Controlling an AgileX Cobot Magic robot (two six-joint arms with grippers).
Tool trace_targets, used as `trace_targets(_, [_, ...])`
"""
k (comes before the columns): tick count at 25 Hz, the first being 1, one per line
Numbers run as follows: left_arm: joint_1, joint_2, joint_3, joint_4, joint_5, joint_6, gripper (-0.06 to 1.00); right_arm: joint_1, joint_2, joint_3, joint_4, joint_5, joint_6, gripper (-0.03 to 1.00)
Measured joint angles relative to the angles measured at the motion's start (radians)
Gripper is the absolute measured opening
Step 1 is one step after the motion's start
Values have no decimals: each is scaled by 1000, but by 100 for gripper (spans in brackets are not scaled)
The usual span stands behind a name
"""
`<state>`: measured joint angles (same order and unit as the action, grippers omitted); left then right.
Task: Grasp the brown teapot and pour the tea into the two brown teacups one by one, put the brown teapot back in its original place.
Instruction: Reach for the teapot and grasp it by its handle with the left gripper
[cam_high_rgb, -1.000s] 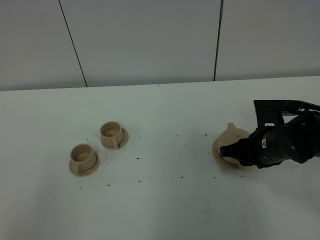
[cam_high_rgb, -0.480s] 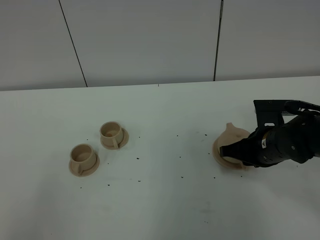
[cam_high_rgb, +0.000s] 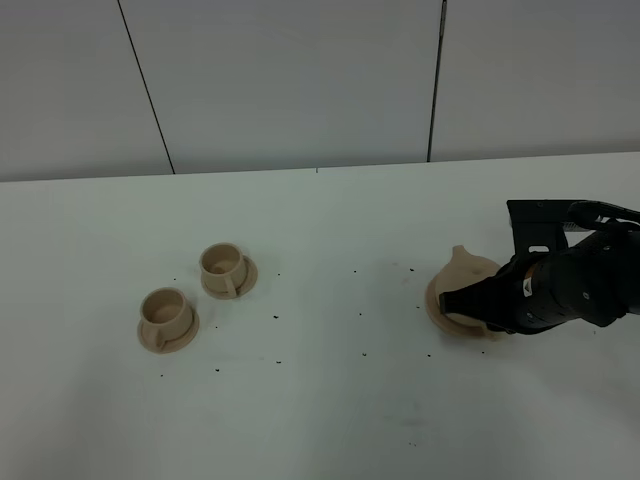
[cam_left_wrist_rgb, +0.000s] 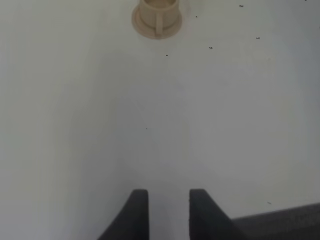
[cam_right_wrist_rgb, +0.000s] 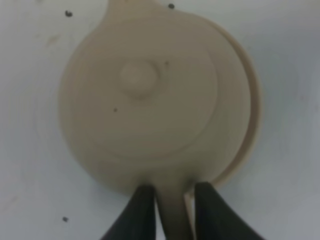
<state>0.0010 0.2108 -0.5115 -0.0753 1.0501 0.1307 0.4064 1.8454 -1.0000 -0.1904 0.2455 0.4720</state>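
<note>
Exterior high view: the right gripper (cam_high_rgb: 468, 300) lies low at the brown teapot (cam_high_rgb: 472, 268), which sits on its round plate (cam_high_rgb: 435, 303). The arm hides the handle side, and the spout points away from the fingers. Well apart from the fingers, across the white table (cam_high_rgb: 350, 420) with small dark crumbs, stand the rear teacup (cam_high_rgb: 222, 262) and the front teacup (cam_high_rgb: 166, 306), each on a saucer.

Left wrist view: the left gripper (cam_left_wrist_rgb: 169, 200) is a little open and holds nothing; only table shows between its fingers. Far ahead of them stands one teacup (cam_left_wrist_rgb: 159, 10); which of the two, I cannot say.

Right wrist view: the dark fingers (cam_right_wrist_rgb: 142, 212) stand on both sides of the loop handle (cam_right_wrist_rgb: 172, 207), very near to it, with the lid knob (cam_right_wrist_rgb: 139, 77) beyond. One finger seems to touch; beside the other a thin slit shows, so I cannot tell if they really clamp.

I think the grip must become firm on the handle before any lift, then rise straight so the base clears the plate rim, and stay level because the lid may be loose. The way toward the cups looks open, with no table edge close. The cups stand near each other, so the spout should come from above.
</note>
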Motion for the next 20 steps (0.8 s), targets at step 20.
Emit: trace_targets(20, [0, 0, 0, 0, 0, 0, 27, 0, 1, -1, 0, -2, -22, 10])
